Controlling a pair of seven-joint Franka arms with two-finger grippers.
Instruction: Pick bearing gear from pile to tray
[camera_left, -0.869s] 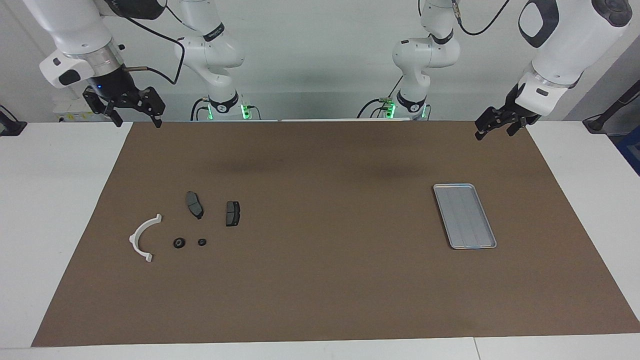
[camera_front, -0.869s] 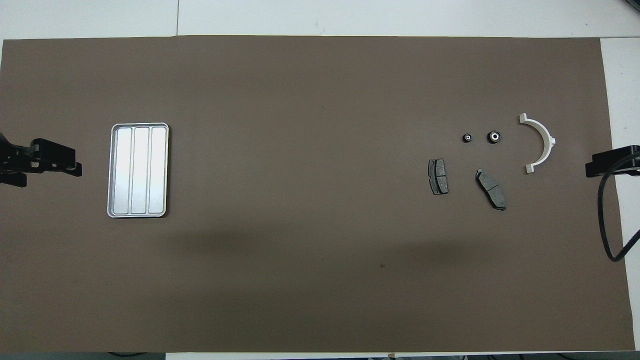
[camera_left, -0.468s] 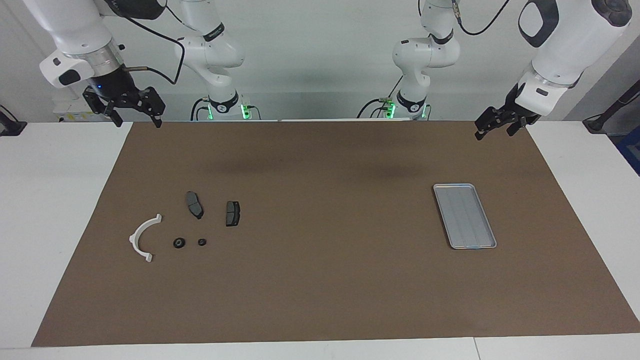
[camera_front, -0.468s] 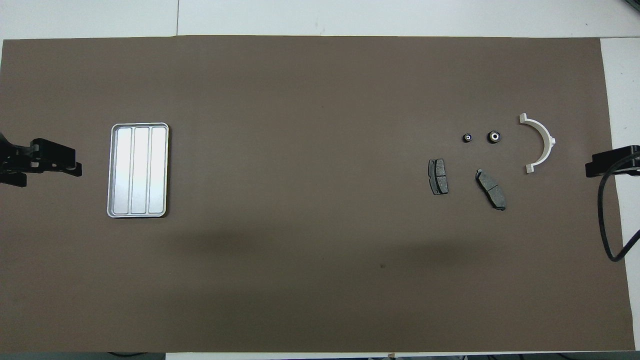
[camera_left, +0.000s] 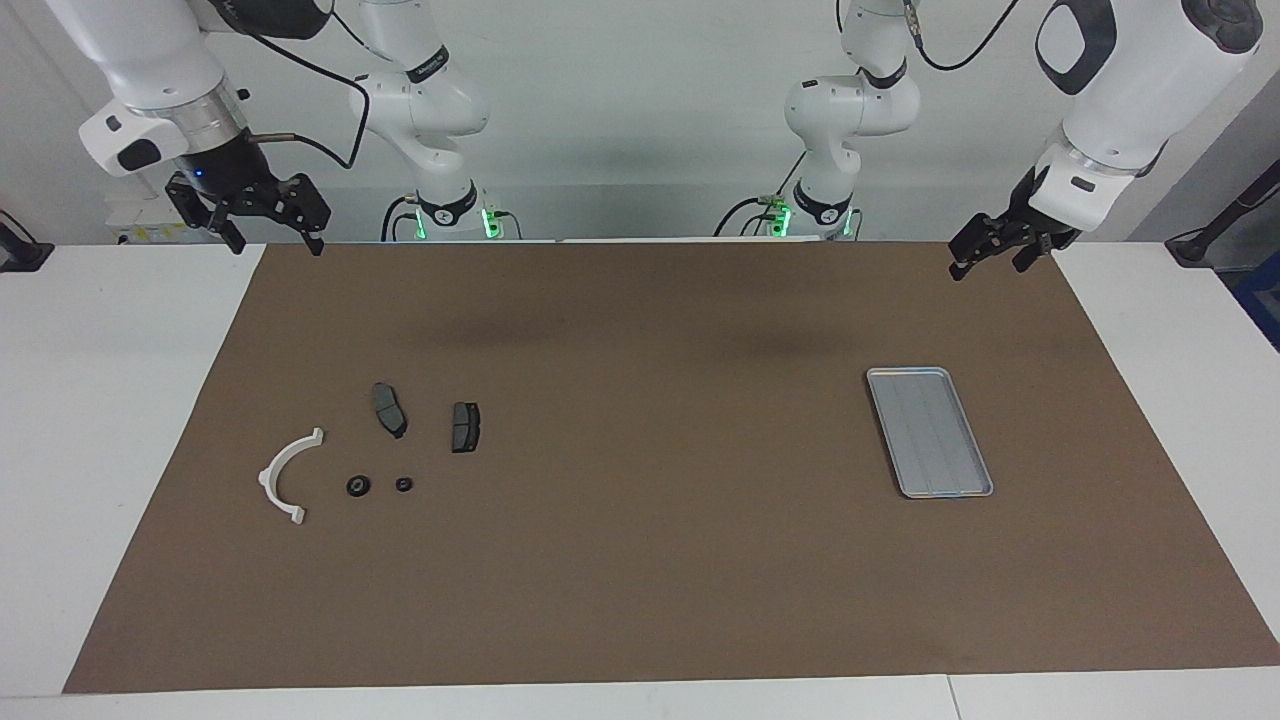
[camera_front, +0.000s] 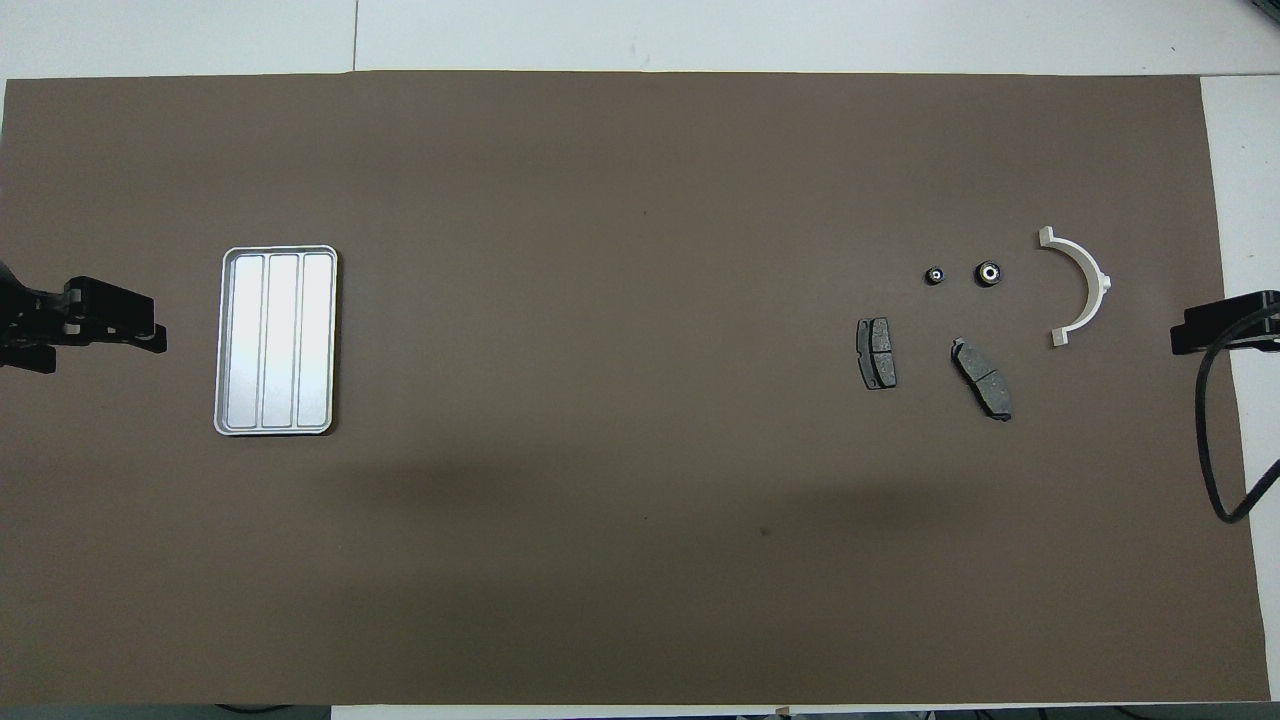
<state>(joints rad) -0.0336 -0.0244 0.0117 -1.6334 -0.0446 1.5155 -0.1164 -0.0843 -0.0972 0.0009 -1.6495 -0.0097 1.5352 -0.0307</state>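
Observation:
The pile lies toward the right arm's end of the brown mat. In it are two small black round bearing gears (camera_left: 357, 485) (camera_left: 403, 484), which show side by side from above (camera_front: 988, 272) (camera_front: 934, 275). With them are a white half-ring bracket (camera_left: 266, 478) (camera_front: 1100, 280) and two dark grey plates (camera_left: 389, 409) (camera_left: 465, 426). The silver ribbed tray (camera_left: 930, 430) (camera_front: 278, 340) lies empty toward the left arm's end. My right gripper (camera_left: 272, 243) (camera_front: 1188, 336) hangs open, high over the middle of the mat's short edge on its side. My left gripper (camera_left: 988, 262) (camera_front: 125, 330) hangs open over the middle of the other short edge. Neither holds anything.
The brown mat (camera_left: 650, 560) covers most of the white table (camera_left: 90, 400). A black cable (camera_front: 1210, 430) loops down from the right arm over the mat's edge. Both arm bases stand at the table's robot end.

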